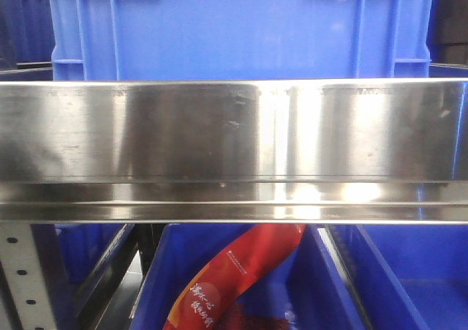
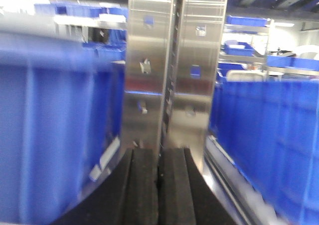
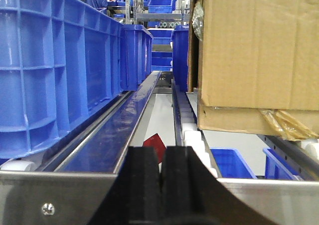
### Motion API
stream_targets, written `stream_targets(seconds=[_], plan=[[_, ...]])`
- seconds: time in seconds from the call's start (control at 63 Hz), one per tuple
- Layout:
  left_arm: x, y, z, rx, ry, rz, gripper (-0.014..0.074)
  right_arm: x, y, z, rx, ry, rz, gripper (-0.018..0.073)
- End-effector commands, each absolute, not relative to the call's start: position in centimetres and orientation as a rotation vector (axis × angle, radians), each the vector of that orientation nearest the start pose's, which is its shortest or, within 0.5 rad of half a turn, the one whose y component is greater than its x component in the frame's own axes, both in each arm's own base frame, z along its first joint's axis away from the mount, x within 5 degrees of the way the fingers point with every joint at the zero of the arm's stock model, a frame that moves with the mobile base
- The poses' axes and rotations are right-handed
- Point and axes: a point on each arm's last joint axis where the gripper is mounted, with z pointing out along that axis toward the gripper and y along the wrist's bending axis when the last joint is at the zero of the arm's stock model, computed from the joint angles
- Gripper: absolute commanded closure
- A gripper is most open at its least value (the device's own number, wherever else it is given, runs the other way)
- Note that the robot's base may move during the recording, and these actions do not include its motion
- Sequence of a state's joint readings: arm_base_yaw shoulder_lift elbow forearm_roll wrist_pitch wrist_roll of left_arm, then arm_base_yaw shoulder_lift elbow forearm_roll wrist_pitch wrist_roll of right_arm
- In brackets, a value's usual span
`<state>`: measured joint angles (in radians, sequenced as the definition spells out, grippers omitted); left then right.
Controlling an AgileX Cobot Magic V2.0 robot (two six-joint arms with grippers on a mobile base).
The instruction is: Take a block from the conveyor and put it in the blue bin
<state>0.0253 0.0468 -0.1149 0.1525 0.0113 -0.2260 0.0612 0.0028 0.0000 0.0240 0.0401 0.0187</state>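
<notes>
Front-facing view: a brushed steel rail (image 1: 234, 132) spans the frame from left to right at mid-height, its long axis horizontal. Behind it a large blue bin (image 1: 219, 30) fills the upper part, its broad ribbed side facing the camera. Below the rail are lower bins (image 1: 409, 271), and in the middle one a red printed packet (image 1: 227, 286) lies tilted from lower left to upper right. Neither arm appears in this view. Left wrist view (blurred): the left tool (image 2: 159, 185) is at bottom centre with its two black pads pressed together, only a thin seam between them and nothing held. It faces an upright steel post (image 2: 169, 70) that runs from top to bottom, with a left blue crate (image 2: 50, 135) and a right blue crate (image 2: 269, 135) on either side. Right wrist view: the right tool (image 3: 160, 185) is at bottom centre, its pads likewise closed on nothing. A row of blue crates (image 3: 45, 70) recedes lengthwise from lower left toward upper centre beside a glossy channel (image 3: 119, 135). White rollers (image 3: 192, 130) run parallel to the channel at centre right, and a cardboard box (image 3: 259, 45) fills the upper right. Only this view shows a small red object (image 3: 155, 146) just beyond the pad tips; whether it is the block cannot be told. The block and the conveyor belt cannot be identified in any view, so the block's orientation cannot be stated.
</notes>
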Motion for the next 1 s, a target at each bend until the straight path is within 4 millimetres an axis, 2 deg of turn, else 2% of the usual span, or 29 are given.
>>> stream_targets(seconds=[0.0,0.079,0.159,0.206,0.302,0.985], plan=[[5.5,-0.1,23.3,-0.036,1.428,-0.057,0.0707,5.6,0.3,21.2,-0.017,1.502,0.069,0.0721],[5.6,-0.2,21.7,0.017,1.459,-0.036,0.0707,5.6,0.3,21.2,-0.017,1.502,0.069,0.0721],[5.6,-0.3,21.5,0.027,1.459,-0.054,0.0707,5.6,0.3,21.2,-0.017,1.502,0.069,0.0721],[5.6,-0.3,21.0,0.035,1.518,-0.051,0.0707,5.6,0.3,21.2,-0.017,1.502,0.069,0.0721],[5.6,-0.3,20.9,0.09,1.523,-0.006,0.0707,5.6,0.3,21.2,-0.017,1.502,0.069,0.0721],[5.6,-0.4,21.1,0.065,1.51,-0.033,0.0707,5.6,0.3,21.2,-0.017,1.5,0.069,0.0721]])
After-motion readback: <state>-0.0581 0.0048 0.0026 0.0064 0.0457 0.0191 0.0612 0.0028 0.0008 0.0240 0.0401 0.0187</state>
